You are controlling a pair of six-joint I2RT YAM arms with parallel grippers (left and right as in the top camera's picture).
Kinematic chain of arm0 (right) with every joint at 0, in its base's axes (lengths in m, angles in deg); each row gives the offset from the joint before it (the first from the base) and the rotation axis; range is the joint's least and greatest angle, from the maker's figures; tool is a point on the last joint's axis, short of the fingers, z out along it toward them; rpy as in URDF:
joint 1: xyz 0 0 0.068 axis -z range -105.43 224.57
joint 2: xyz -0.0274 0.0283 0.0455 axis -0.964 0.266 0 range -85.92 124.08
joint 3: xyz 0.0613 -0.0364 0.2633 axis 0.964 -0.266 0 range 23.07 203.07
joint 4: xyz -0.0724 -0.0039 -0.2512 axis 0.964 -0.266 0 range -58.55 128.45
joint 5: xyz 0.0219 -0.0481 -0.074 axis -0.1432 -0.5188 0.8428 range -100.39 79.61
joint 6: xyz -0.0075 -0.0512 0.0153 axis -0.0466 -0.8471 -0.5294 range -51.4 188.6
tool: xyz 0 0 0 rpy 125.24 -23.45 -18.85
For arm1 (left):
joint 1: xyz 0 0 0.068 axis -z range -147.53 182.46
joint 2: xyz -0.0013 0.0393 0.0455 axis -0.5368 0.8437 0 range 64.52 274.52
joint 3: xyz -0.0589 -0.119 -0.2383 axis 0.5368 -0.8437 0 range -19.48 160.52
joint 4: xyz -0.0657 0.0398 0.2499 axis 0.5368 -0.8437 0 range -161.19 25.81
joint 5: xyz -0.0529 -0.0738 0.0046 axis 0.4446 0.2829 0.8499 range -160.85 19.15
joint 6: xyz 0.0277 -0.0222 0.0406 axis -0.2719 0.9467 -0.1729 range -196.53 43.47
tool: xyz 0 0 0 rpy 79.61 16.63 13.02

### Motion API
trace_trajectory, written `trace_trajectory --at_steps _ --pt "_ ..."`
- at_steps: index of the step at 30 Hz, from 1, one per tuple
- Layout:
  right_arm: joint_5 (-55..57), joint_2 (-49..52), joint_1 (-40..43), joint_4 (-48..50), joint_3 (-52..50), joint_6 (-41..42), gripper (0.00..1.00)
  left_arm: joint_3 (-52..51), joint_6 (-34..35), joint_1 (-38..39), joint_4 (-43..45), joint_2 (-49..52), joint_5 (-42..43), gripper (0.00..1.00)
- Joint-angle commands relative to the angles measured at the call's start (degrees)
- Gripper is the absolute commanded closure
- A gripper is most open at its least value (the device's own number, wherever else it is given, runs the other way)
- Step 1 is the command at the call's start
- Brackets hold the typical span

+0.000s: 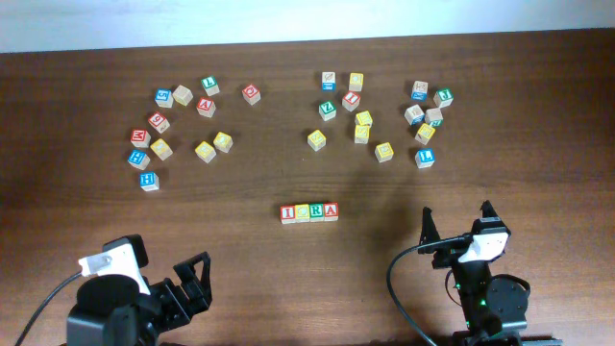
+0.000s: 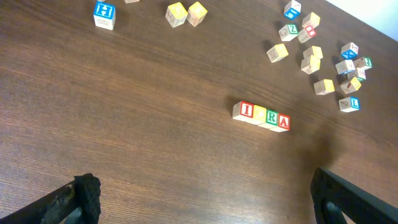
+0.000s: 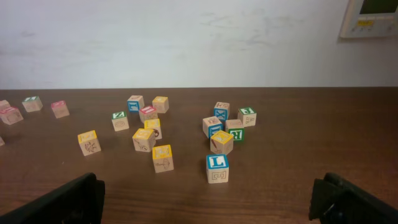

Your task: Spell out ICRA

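Four lettered blocks sit touching in one row [image 1: 308,212] at the middle of the table [image 1: 288,288], between the two arms. They read I, C, R, A, though the second letter is faint from overhead and washed out in the left wrist view. Behind the row lie two loose scatters: twelve blocks on the left [image 1: 205,151] and fourteen on the right [image 1: 383,151] (by my count; some touch and blur together). Most of their letters are too small to read, apart from a blue H [image 2: 104,14] and a blue L [image 3: 217,168]. The left gripper [image 1: 200,279] and right gripper [image 1: 458,221] both stand spread wide and hold nothing. In each wrist view the fingers are cut off at the frame corners.
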Motion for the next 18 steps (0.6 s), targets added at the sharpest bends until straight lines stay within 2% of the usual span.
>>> trace_trajectory --at_steps 1,15,18 --pt "0.33 -0.48 0.37 -0.28 -0.28 0.28 0.02 -0.26 0.59 0.17 0.09 -0.17 -0.68 0.01" --pt "0.33 -0.48 0.37 -0.28 -0.28 0.28 0.02 -0.26 0.57 0.17 0.04 -0.20 -0.70 0.01" --pt "0.31 -0.50 0.37 -0.28 -0.28 0.28 0.02 -0.28 0.57 0.17 -0.07 -1.31 -3.76 0.01"
